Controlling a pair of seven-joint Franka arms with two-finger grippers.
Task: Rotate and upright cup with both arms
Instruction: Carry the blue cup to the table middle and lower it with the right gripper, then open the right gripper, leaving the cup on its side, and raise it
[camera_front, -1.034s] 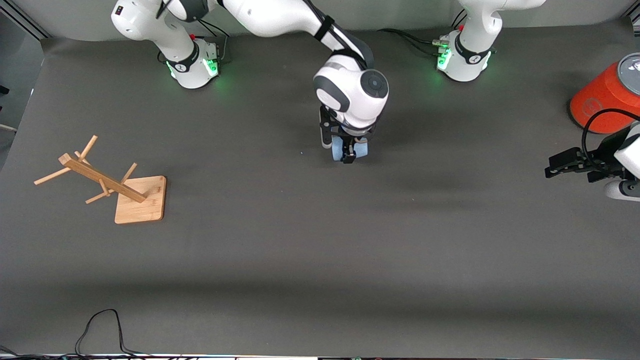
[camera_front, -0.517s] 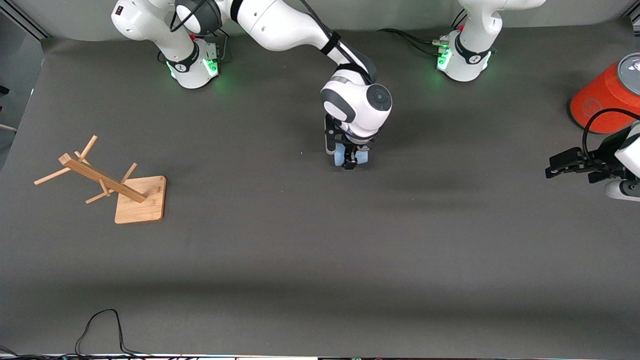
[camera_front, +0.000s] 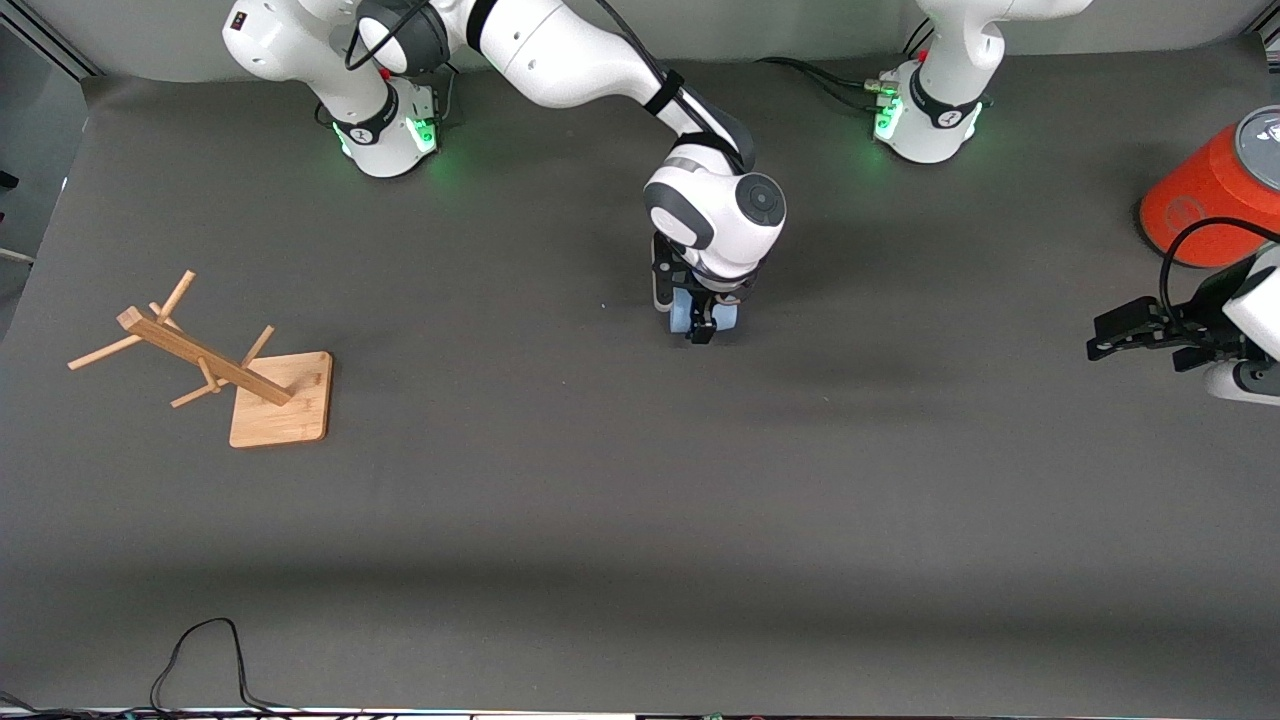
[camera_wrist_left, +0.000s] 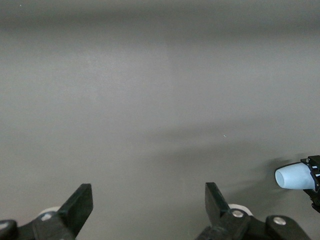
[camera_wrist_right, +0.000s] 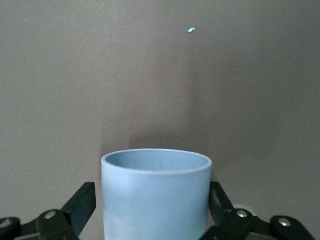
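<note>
While one cup (camera_front: 688, 311) sits in right gripper (camera_front: 700, 322) fingers | left gripper (camera_front: 1108, 336) spread, empty

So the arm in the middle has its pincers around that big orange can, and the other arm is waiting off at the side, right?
Not the can. The right gripper is around the small pale blue cup, as the right wrist view shows. The orange can stands apart at the table's end, by the waiting left gripper.

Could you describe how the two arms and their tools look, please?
Both arms are white with dark grey joint bands and green-lit bases. The right arm carries black cables strapped along it. The right tool and left tool are black with two fingers; a black cable loops above the left one.
</note>
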